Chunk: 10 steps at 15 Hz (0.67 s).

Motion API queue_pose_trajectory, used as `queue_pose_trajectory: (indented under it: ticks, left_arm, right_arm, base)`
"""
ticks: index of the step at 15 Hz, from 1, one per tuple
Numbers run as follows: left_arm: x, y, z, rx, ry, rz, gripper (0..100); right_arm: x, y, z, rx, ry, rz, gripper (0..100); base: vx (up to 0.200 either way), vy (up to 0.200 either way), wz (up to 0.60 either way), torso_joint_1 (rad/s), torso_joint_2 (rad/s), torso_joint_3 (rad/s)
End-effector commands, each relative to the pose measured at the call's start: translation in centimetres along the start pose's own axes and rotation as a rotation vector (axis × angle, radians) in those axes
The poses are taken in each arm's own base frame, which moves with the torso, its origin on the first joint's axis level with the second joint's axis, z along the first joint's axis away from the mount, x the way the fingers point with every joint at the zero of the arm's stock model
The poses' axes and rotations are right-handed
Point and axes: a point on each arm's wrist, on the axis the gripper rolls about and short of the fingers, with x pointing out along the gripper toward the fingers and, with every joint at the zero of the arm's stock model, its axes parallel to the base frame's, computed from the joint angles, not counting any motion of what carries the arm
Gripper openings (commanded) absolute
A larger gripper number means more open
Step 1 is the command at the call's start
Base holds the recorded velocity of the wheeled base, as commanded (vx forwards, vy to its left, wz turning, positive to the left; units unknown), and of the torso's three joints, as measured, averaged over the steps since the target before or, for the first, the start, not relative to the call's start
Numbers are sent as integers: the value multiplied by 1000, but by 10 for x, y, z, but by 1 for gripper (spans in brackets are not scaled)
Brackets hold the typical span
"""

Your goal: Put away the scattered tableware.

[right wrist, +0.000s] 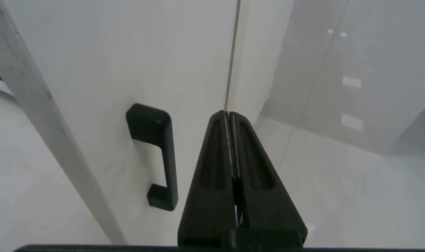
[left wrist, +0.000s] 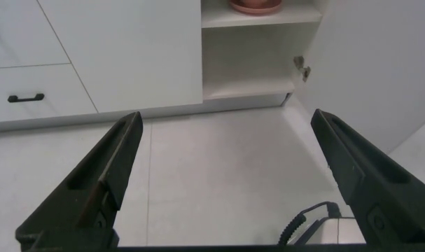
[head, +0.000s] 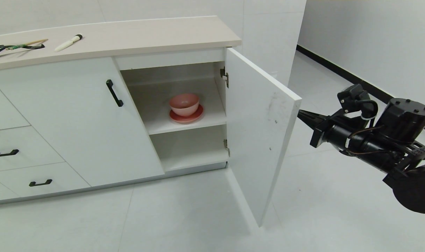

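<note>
Bowl (head: 184, 104), pink, sits on matching plate (head: 186, 117) on upper shelf (head: 156, 120) of cupboard (head: 76, 133), door (head: 258, 133) open at right. L gripper (left wrist: 226, 119) fingers apart above floor (left wrist: 212, 182); R gripper (right wrist: 230, 117) pressed together beside door handle (right wrist: 156, 164).

Cabinet shelf (head: 156, 120), pink plate (head: 186, 119) on it, bowl (head: 183, 104) on the plate, countertop (head: 146, 35) with white-handled utensil (head: 68, 42)

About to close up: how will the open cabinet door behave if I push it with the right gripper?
The door looks like a stiff flat panel on two hinges, so it should swing, not flex. Its smooth face may let the shut right gripper slip; pushing near the handle probably helps.
</note>
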Motion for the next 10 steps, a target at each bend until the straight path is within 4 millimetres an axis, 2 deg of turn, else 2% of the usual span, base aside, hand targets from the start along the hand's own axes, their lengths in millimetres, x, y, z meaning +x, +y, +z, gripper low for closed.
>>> queue_pose_trajectory:
  ticks: [1, 6, 10]
  left_arm:
    - [0, 0, 0, 0, 1, 1, 100]
    - [0, 0, 0, 1, 1, 1, 100]
    - [0, 0, 0, 1, 1, 1, 100]
  right_arm:
    - [6, 3, -8, 10, 17, 14, 0]
    - [18, 5, -14, 19, 14, 26, 0]
    - [33, 29, -20, 42, 6, 98, 0]
  base:
    - [0, 0, 0, 0, 0, 0]
    - [0, 0, 0, 0, 0, 0]
    - [0, 0, 0, 0, 0, 0]
